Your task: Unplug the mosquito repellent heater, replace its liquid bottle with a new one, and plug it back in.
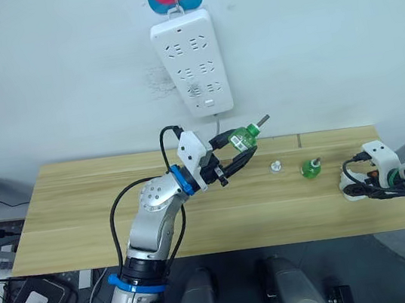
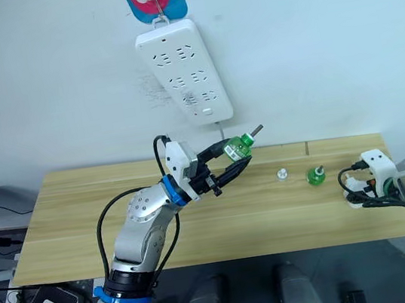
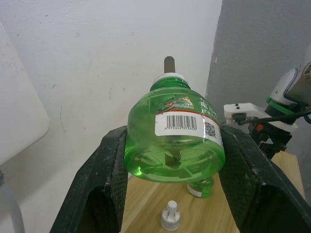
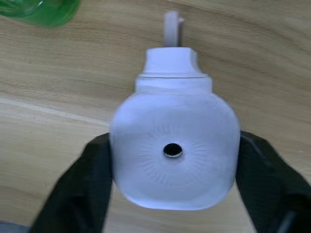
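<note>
— Heater?
— Clamped between the right gripper's black fingers, low over the table's right end, vent hole facing the wrist camera.
— Around it?
— Wooden table against a white wall; power strip hanging above; second green bottle and small white cap standing nearby.
— Left arm?
— Raised mid-table, left gripper squeezing a green bottle, wick pointing at the wall.

Both head views look forward and down over the long pale wooden table toward the white wall, sharing it; each wrist view looks closely along its own black fingers.
</note>
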Controlling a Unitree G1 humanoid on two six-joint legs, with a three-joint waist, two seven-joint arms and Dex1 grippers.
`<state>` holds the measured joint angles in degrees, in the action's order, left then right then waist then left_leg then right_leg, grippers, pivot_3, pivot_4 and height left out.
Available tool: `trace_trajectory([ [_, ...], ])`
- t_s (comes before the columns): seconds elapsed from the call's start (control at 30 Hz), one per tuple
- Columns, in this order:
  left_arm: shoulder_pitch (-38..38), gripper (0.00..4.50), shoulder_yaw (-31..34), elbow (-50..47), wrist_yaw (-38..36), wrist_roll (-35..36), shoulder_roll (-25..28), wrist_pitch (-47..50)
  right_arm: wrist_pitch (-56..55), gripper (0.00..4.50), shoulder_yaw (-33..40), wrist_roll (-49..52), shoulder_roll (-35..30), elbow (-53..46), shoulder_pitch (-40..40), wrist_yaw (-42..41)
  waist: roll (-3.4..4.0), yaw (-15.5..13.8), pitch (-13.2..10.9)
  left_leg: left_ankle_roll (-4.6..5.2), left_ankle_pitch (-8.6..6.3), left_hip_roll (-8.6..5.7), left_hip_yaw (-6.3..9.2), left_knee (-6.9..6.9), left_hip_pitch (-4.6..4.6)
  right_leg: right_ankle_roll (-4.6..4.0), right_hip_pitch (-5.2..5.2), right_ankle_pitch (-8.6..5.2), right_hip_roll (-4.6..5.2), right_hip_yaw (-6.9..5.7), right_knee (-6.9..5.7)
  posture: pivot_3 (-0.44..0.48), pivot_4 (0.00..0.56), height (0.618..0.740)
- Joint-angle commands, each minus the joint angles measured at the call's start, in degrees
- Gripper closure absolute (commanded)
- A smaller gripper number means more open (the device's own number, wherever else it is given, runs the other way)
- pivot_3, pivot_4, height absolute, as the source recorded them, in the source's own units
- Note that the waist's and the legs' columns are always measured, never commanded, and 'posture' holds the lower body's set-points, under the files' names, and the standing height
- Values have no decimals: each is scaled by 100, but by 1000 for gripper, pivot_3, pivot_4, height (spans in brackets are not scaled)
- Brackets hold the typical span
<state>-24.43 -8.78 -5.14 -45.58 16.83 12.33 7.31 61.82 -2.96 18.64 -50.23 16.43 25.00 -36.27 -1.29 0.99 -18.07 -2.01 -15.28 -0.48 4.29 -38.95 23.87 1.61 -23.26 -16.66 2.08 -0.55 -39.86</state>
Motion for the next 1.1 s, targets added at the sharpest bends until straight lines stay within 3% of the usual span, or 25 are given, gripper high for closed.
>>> trace_trajectory([
  [0.03,-15,2237,-71,-307,15,47,-12,-44,44,1549,149,-24,-40,-113,-44,-104,0,-5,0,0,0,0,1,0,0,0,0,0,0,-1,-1,51,304,740],
  [0.2,55,2237,-46,-351,-81,112,71,-58,344,1549,488,185,-487,-324,31,-464,5,-26,-3,0,0,-2,1,1,2,0,0,0,1,-1,0,51,304,740],
  [0.3,131,2237,-77,-397,-257,197,170,-71,680,1549,560,724,-1082,-554,112,-1472,11,-51,-6,0,0,-3,0,1,1,0,-1,0,2,0,1,51,304,740],
  [0.47,283,2237,-377,-537,-839,413,259,-108,2160,1549,1235,2603,-1712,-843,758,-3246,12,-47,-5,1,-1,5,0,4,-1,0,-1,0,-2,-4,9,17,294,740],
  [0.6,246,2237,-651,-441,-1324,358,336,-395,3032,1549,1607,3275,-1460,-776,1348,-3102,11,-83,-5,2,-1,2,3,4,2,-1,6,0,-2,-4,22,17,294,740],
  [0.67,147,2237,-698,-322,-1436,366,301,-456,3068,1549,1636,3607,-1363,-852,1414,-2865,12,-88,-5,2,-1,2,5,3,8,-1,8,0,-2,-5,34,-30,286,740],
  [1.1,-258,2237,-650,189,-1564,346,190,-653,3068,1549,1596,6154,-1335,-1064,1322,-1052,12,-67,-5,7,-4,-2,3,0,17,0,5,1,2,-8,36,-40,288,740],
])
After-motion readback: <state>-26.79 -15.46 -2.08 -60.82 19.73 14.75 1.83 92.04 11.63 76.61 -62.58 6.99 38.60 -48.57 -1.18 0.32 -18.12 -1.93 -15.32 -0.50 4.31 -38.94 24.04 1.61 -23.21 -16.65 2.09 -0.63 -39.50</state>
